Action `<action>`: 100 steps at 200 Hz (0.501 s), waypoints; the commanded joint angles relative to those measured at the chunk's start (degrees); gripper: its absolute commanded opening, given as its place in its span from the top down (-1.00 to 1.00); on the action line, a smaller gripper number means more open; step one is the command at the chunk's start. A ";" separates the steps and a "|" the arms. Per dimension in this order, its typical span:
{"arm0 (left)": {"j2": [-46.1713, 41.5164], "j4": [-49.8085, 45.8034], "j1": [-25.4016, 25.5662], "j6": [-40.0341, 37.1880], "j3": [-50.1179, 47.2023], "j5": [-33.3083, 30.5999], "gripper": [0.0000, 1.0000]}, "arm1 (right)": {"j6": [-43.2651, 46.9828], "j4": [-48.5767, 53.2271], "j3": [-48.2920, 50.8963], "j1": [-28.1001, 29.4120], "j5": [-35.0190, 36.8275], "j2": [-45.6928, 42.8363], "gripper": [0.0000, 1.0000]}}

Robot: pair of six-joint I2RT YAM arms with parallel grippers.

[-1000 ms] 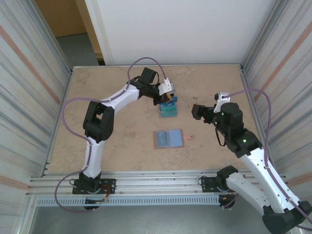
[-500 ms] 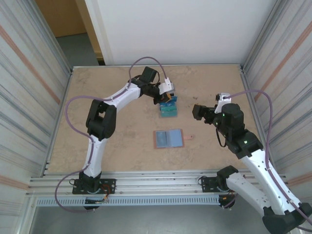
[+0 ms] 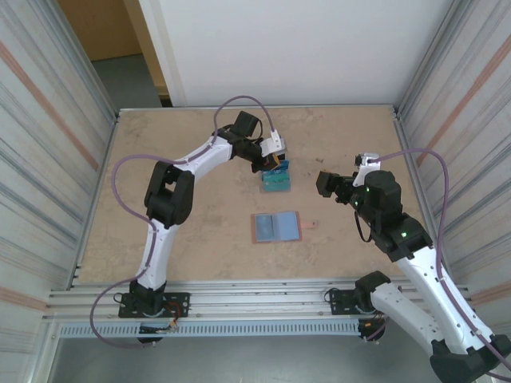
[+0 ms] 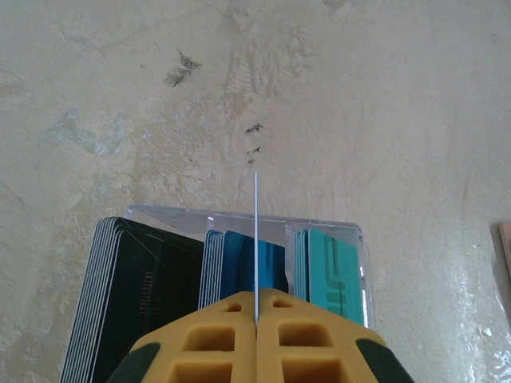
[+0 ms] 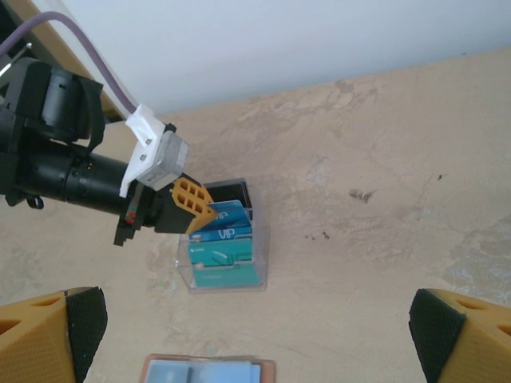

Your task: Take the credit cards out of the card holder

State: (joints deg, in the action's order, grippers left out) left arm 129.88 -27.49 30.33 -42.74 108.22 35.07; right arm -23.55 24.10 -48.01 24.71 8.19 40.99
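The table point(image 3: 148, 154) is a tan, mottled surface with metal walls on its left and right sides. The left arm point(image 3: 200, 159) stretches from the near-left corner toward the middle of the far half. The right arm point(image 3: 399, 231) rises from the near-right corner and bends inward over the right half.

A clear tray point(image 3: 277, 185) sits a little beyond the middle of the table. The left gripper point(image 4: 255, 299) hangs right above it, its yellow fingers point(image 4: 200, 343) pressed together on a single card point(image 4: 255, 231). That card is seen edge-on as a thin pale line standing up over the tray's middle compartment, and its colour cannot be told from that angle.

The right gripper point(image 5: 255, 335) hovers to the right of the tray, well apart from it and pointing toward it. Its two fingers are spread wide with nothing between them.

The card holder point(image 3: 276, 227) lies open and flat near the middle of the table, just nearer the near edge than the tray and apart from it. Its blue-grey inside faces up within a salmon border. No card can be made out in its pockets.

The credit cards point(image 4: 136, 295) stand on edge in the tray's three compartments. In the left wrist view a black stack is on the left, a blue stack point(image 4: 235, 263) is in the middle and a teal stack point(image 4: 331, 267) is on the right.
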 commanded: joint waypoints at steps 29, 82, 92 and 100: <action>1.25 -1.69 -0.64 -1.55 1.64 -0.97 1.00 | -0.83 0.31 0.06 -0.28 1.38 -0.52 -0.97; 0.63 -1.69 -0.62 -1.67 0.85 -1.48 0.79 | -0.95 0.20 0.11 -0.23 1.14 -0.50 -0.97; 0.56 -1.69 -0.62 -1.73 0.73 -1.58 0.66 | -0.95 0.08 0.11 -0.25 0.96 -0.48 -0.97; 0.57 -1.63 -0.62 -1.71 0.68 -1.71 0.63 | -0.90 0.07 0.11 -0.25 0.87 -0.46 -0.97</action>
State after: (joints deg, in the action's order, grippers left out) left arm 129.88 -28.38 30.33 -43.55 108.38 33.80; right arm -23.55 24.12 -48.01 24.71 8.16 40.99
